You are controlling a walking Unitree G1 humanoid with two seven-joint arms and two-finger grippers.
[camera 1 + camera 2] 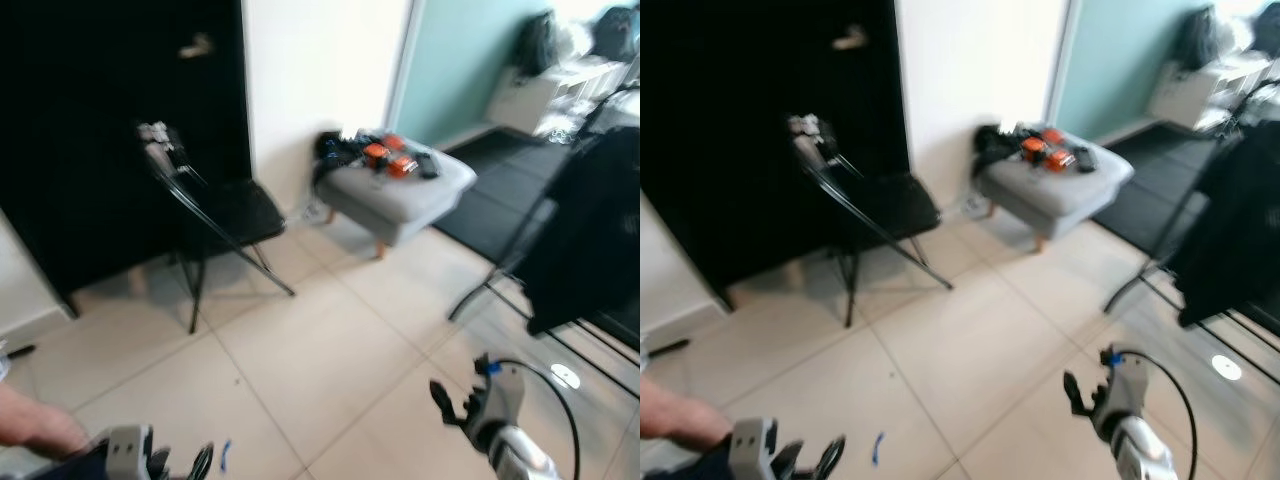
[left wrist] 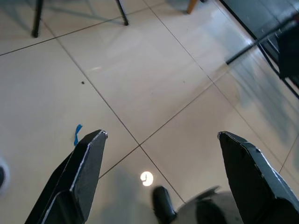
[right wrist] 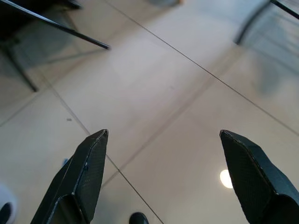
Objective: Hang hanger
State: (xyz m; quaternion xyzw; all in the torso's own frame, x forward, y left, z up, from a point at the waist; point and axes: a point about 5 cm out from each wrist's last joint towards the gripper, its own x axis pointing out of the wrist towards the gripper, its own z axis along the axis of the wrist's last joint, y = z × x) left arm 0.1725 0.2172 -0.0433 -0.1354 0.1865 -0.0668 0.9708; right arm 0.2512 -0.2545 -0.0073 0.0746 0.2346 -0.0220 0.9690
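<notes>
A black clothes rack (image 1: 497,272) stands at the right, with a dark garment (image 1: 590,225) hanging on it. Both grippers are high above the tiled floor. My left gripper (image 2: 161,135) is open with nothing between its fingers, at the bottom left in the eye views (image 1: 180,462). At the bottom right, my right gripper (image 3: 163,133) is also open and empty, a short way in front of the rack's foot (image 1: 455,402). Something small and pale (image 1: 155,133) sits on the top of a black folding chair's back. It is too blurred to name.
The black folding chair (image 1: 225,215) stands before a dark doorway at the left. A grey footstool (image 1: 400,185) with orange and black items is at the middle back. A person's hand (image 1: 30,425) is at the bottom left. A blue tape scrap (image 2: 77,134) lies on the tiles.
</notes>
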